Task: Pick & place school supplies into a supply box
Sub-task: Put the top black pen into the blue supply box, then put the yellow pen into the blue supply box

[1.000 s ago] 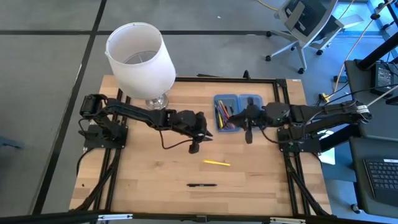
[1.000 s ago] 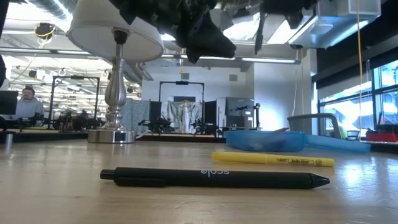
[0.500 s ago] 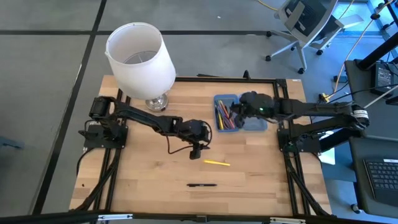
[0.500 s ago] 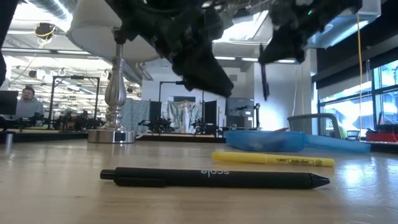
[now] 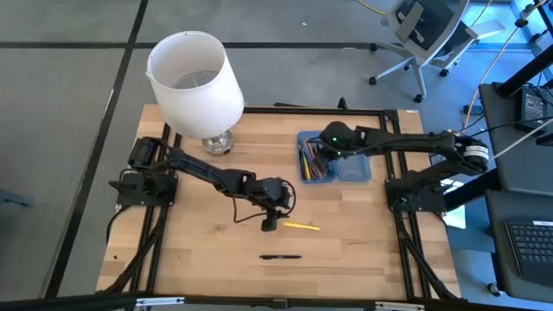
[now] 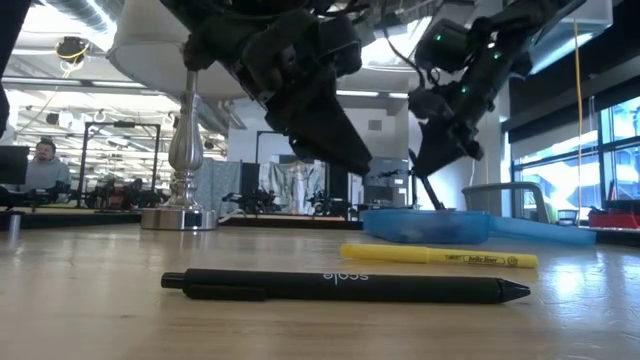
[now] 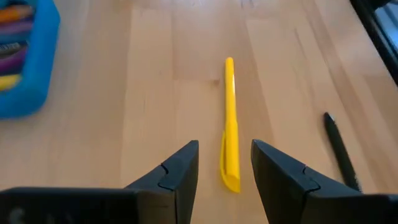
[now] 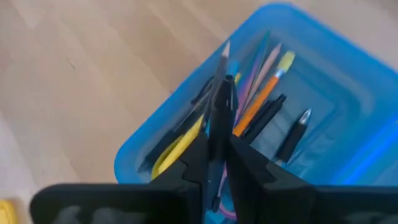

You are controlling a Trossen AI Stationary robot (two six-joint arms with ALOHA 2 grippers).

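A yellow pen (image 5: 301,226) and a black pen (image 5: 281,257) lie flat on the wooden table. My left gripper (image 7: 224,149) is open and hangs just above the table. Its fingers stand on either side of the yellow pen's (image 7: 230,118) nearer end without touching it. The translucent blue supply box (image 5: 334,156) lies open near the far right, with several pens and pencils (image 8: 261,99) in its left half. My right gripper (image 8: 216,146) hovers over that half, shut on a dark pen. My right gripper pinches a dark pen (image 8: 221,99) between its two fingers, somewhere along the barrel. The fingers come from above, slanting down toward the box. The pen points down past the fingertips into the box's left half (image 6: 428,190).
A white-shaded lamp (image 5: 194,79) on a metal base (image 5: 216,142) stands at the table's far left. A black frame rail (image 5: 393,216) runs along the table edges. Bare wood lies around the two loose pens (image 6: 340,286).
My left gripper moved toward the near edge and down, ending over the yellow pen's end. My right gripper carried the dark pen toward the far edge, over the box's left half, tipping down and lowering it.
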